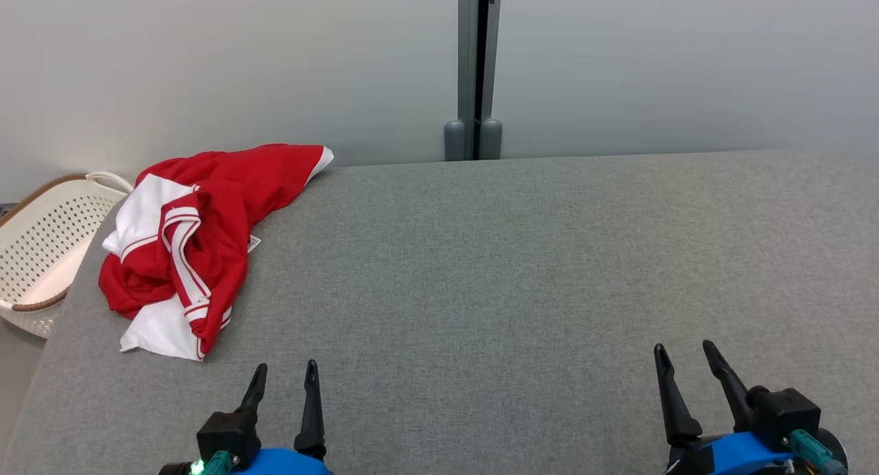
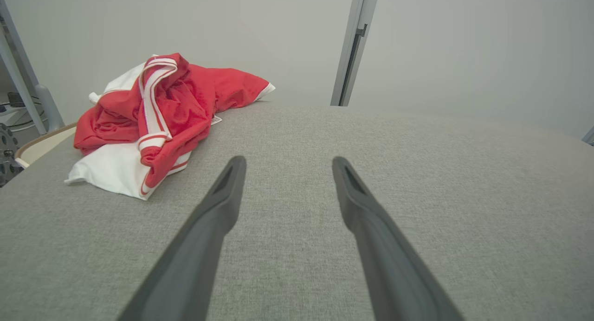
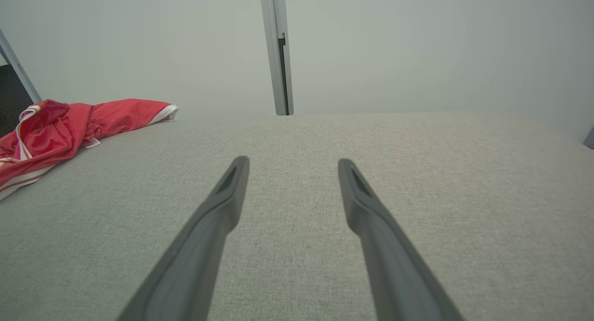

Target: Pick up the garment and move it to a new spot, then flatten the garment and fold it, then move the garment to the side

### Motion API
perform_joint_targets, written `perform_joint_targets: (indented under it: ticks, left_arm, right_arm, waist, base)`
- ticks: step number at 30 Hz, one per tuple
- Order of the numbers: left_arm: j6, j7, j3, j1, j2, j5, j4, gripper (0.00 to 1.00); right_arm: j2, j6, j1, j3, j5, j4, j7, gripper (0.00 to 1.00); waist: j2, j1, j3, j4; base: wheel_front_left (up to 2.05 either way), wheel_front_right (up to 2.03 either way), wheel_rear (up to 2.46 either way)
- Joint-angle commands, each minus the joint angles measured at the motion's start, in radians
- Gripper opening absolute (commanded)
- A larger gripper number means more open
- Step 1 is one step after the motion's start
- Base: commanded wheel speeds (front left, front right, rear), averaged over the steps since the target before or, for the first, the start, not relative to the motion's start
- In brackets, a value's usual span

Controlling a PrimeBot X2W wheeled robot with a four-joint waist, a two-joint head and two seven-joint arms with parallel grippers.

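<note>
Grey woven fabric covers the worktop [image 1: 515,255]. The garment [image 1: 213,214] sits way over at about 10 o'clock in the head view, bunched up near the far left corner. It's red with white panels and red-and-white striped trim, all crumpled into a heap. One red bit stretches along the back edge and ends in a white hem. A little white tag [image 1: 254,244] pokes out on its 3 o'clock side.

Off the worktop's left edge, at 9 o'clock, there's a white perforated basket [image 1: 41,241] with a brown rim. A grey metal post [image 1: 478,70] runs up the pale wall [image 1: 687,63] at 12 o'clock.

The left jaws are at 7 o'clock in the head view and the right jaws at 5 o'clock. Both are spread apart with nothing between them, and the dark fingers [image 1: 312,406] point out over bare fabric.

In the left wrist view the garment [image 2: 176,98] is up at 10 o'clock, well apart from the two fingers [image 2: 222,195]. In the right wrist view it's [image 3: 60,121] off at 9 o'clock, cut off by the frame edge and even farther from those fingers [image 3: 229,191].
</note>
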Motion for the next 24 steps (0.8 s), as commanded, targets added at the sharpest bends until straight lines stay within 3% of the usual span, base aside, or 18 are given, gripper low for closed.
perform_joint_targets:
  ticks: [1, 24]
  left_arm:
    - [0.007, -0.009, -0.005, 0.000, 0.002, 0.020, 0.002, 1.00]
    - [0.018, -0.017, -0.007, -0.004, 0.002, 0.034, 0.020, 1.00]
  right_arm:
    - [-0.008, 0.002, -0.003, -0.004, -0.022, 0.002, -0.011, 1.00]
    - [-0.008, 0.001, -0.006, -0.015, -0.039, 0.007, -0.019, 1.00]
  waist:
    - [0.0000, 0.0001, 0.000, 0.002]
    - [0.0000, 0.0001, 0.001, 0.004]
  base:
    - [0.00, 0.00, 0.00]
    - [0.00, 0.00, 0.00]
